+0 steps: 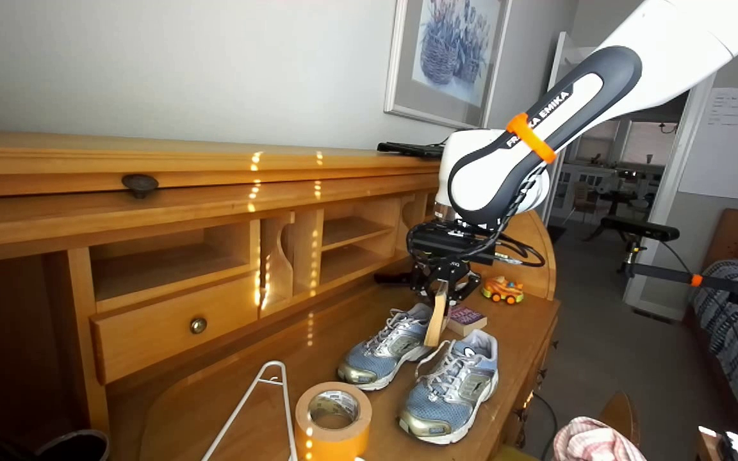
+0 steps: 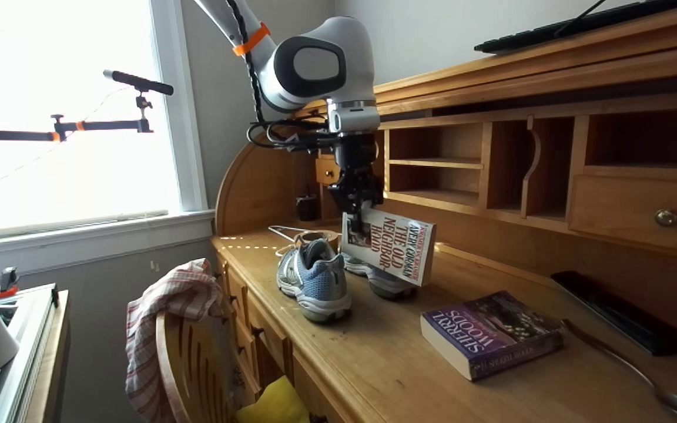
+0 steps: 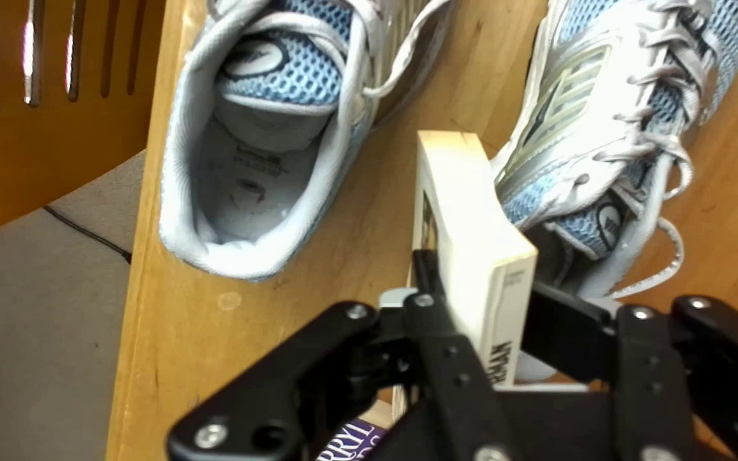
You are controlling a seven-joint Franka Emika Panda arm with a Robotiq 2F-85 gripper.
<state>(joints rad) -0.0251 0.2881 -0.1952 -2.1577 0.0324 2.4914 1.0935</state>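
"Wrist view first: what are the fingers (image 3: 564,326) doing?"

"Gripping. They are closed on a white paperback (image 3: 465,218), one against each cover. The gripper (image 3: 481,307) holds it on edge, a pale narrow side toward the camera."

"Which book is it?"

"In an exterior view the front reads Avery Corman, The Old Neighborhood. The lettering runs sideways, and the whole volume is tilted."

"And what is right next to it?"

"A blue running shoe (image 1: 455,387) and its mate (image 1: 385,349). From the wrist, the paperback is between the two, at the heel end. Whether it touches the mate, I cannot tell."

"Further out?"

"A purple book (image 2: 494,332), marked Sherryl Woods, lies flat on the desk (image 2: 385,349) near the heels. Beyond that is an orange toy car (image 1: 503,291)."

"And past the toes?"

"A roll of tape (image 1: 343,442) and a white hanger (image 1: 288,410). Cubbyholes (image 2: 485,158) line the back, and a chair (image 2: 194,352) with a checked cloth (image 2: 183,296) over it stands by the desk's front."
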